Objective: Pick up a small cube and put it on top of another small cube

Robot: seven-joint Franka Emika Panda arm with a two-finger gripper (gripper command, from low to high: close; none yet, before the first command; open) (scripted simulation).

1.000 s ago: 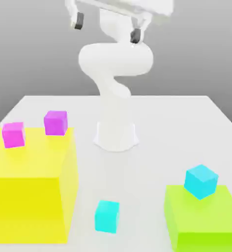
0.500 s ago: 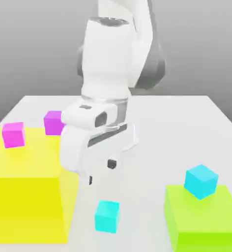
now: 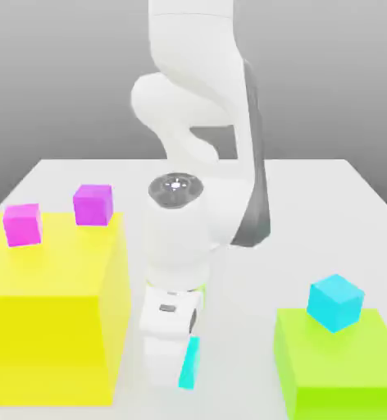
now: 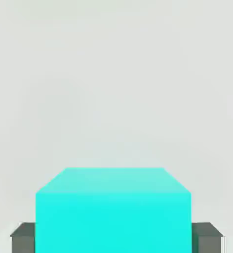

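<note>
The small turquoise cube (image 3: pixel 189 362) rests on the white table near the front, mostly hidden behind my lowered hand in the exterior view. In the hand view the cube (image 4: pixel 113 212) sits between my two dark grey fingertips (image 4: pixel 22 238), which flank it on either side. My gripper (image 3: pixel 174 371) is down at table level around the cube, open. A bluer sky-cyan small cube (image 3: pixel 334 302) sits on the lime green block (image 3: pixel 336 369) at the exterior view's right.
A big yellow block (image 3: pixel 53 328) stands at the exterior view's left, close beside my hand, with a magenta cube (image 3: pixel 22 224) on it. A purple cube (image 3: pixel 93 203) sits just behind it. The arm's base stands behind the hand.
The arm has swung down from high above the table to table level. The hand now covers most of the turquoise cube, with the fingers on either side of it.
</note>
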